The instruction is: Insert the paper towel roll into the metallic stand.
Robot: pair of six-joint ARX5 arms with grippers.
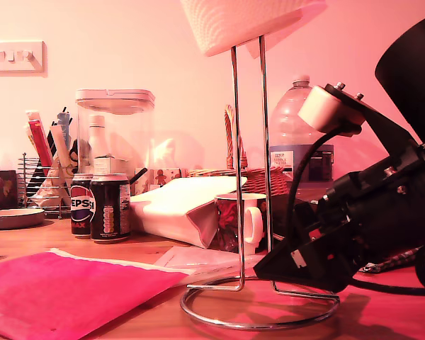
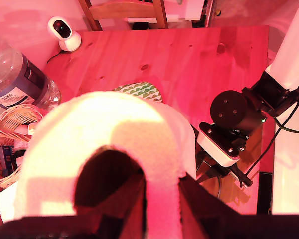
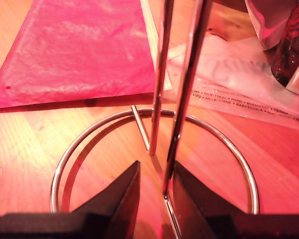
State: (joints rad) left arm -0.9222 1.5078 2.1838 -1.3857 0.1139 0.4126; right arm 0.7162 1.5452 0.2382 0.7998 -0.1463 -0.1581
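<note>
The paper towel roll [image 1: 244, 21] sits at the very top of the metallic stand [image 1: 249, 177], its lower end just over the tips of the two chrome rods, pinched by my first gripper [image 2: 162, 199], whose dark jaws close on the roll's wall with one finger inside the hollow core and the other outside. Directly below that gripper, my second gripper [image 3: 153, 191] steadies the stand low down near its ring base, its jaws drawn close around one rod at the foot of the upright; whether the pads actually press the rod cannot be told. By the look of it, the job is roughly at its midpoint: the roll is lifted and lined up over the upright, but the slide down to the ring is still to do. The way down looks free, with nothing around the rods between roll and base except my second gripper's arm, which lies low beside the ring. Beyond the stand, the bench [image 1: 163, 248] is crowded: a pink sheet [image 1: 64, 290] lies just beside the ring, a mug [image 1: 237, 223] and white folded bag [image 1: 177, 209] stand close behind the rods, and soda cans [image 1: 99, 207] farther off, leaving little room sideways.
</note>
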